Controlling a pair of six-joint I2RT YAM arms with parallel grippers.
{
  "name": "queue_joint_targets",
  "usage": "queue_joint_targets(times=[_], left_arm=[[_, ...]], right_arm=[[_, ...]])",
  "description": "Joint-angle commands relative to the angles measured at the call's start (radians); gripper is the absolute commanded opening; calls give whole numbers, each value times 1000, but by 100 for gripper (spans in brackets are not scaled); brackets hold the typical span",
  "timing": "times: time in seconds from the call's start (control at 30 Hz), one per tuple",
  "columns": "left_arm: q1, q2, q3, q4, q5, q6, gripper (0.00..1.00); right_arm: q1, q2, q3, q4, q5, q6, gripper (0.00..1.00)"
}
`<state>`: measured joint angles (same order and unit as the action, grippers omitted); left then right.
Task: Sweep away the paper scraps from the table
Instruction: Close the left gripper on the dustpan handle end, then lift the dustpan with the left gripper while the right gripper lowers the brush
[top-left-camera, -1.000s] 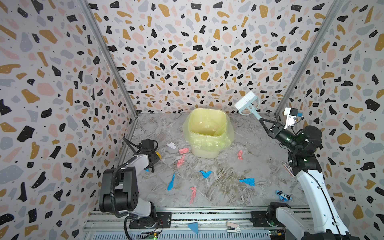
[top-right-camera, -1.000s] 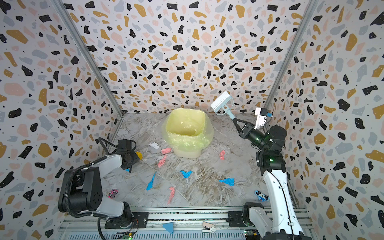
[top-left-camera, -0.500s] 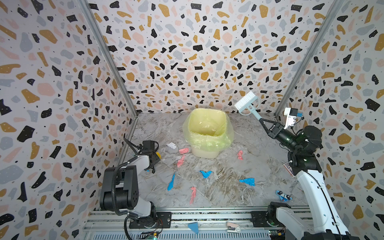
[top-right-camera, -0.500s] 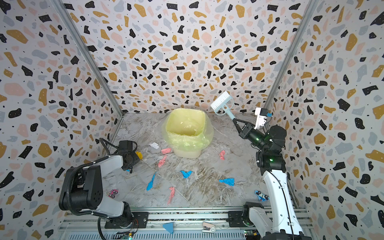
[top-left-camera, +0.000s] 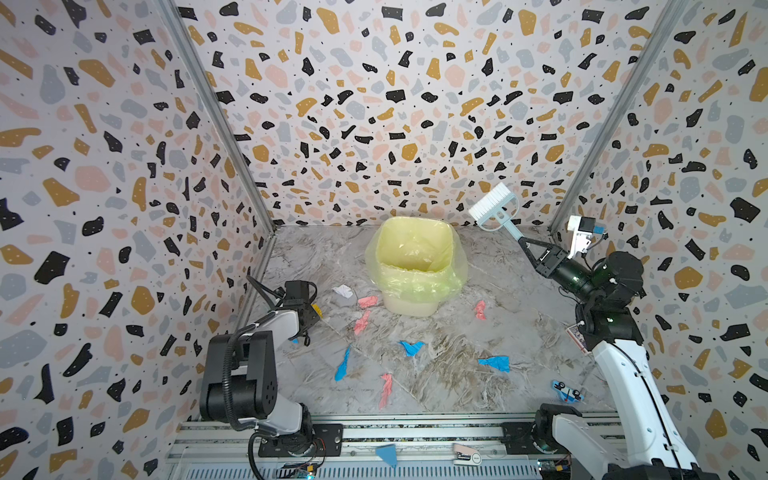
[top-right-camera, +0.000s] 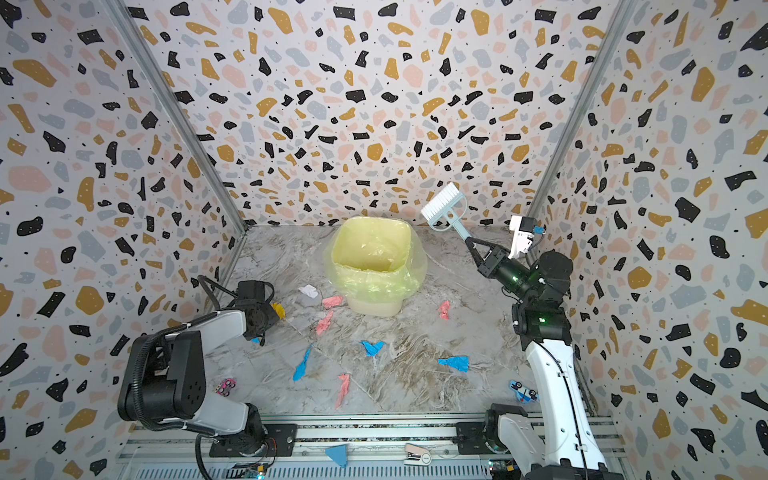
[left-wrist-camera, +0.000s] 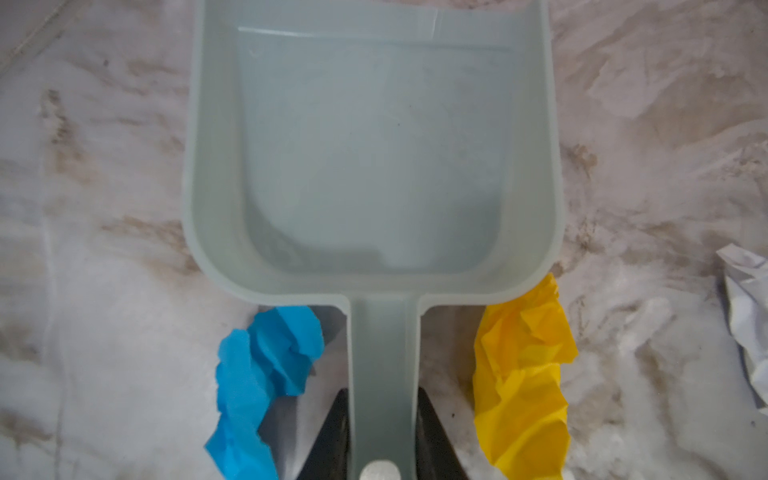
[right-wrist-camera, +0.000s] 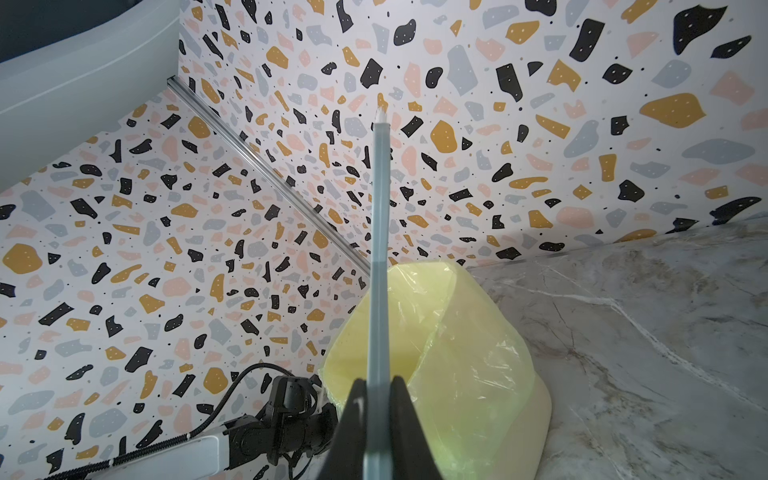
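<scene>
Paper scraps lie scattered on the marble table (top-left-camera: 453, 386): white (top-left-camera: 343, 291), pink (top-left-camera: 361, 322) and blue (top-left-camera: 411, 347) pieces, among others. My left gripper (left-wrist-camera: 382, 399) is low by the left wall (top-left-camera: 306, 328), shut on the handle of a pale grey dustpan (left-wrist-camera: 374, 145) that rests flat on the table. A blue scrap (left-wrist-camera: 266, 374) and a yellow scrap (left-wrist-camera: 523, 365) lie either side of that handle. My right gripper (top-left-camera: 525, 243) (right-wrist-camera: 378, 386) is raised at the back right, shut on the handle of a brush (top-left-camera: 494, 205) (top-right-camera: 444, 205), bristles up and away from the table.
A bin lined with a yellow bag (top-left-camera: 415, 286) (right-wrist-camera: 457, 353) stands at the back centre. A blue toy car (top-left-camera: 567, 390) and a card box (top-left-camera: 575, 334) lie by the right arm. A pink toy (top-right-camera: 226, 386) lies front left. A stapler (top-left-camera: 465, 453) sits on the front rail.
The left arm has shifted very slightly near the left wall. The right arm, the brush and the scraps have stayed where they were.
</scene>
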<state>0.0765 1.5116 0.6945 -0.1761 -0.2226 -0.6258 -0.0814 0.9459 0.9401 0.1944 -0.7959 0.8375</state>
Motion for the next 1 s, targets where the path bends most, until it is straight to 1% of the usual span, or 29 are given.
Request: queue_joint_targets(times=[0.0, 0.37, 0.53, 0.83, 0.97], left_arm=[[-4, 9, 8, 23, -21, -9, 21], [-4, -45, 10, -1, -41, -17, 12], [-4, -92, 29, -36, -38, -6, 10], [-14, -236, 102, -200, -3, 57, 8], [-53, -298, 151, -310, 21, 112, 8]], right_arm=[[-3, -19, 2, 23, -12, 4, 0], [-4, -22, -1, 22, -13, 4, 0], [-4, -26, -4, 20, -13, 3, 0], [-3, -21, -17, 7, -15, -14, 0], [-4, -6, -1, -57, -23, -64, 0]])
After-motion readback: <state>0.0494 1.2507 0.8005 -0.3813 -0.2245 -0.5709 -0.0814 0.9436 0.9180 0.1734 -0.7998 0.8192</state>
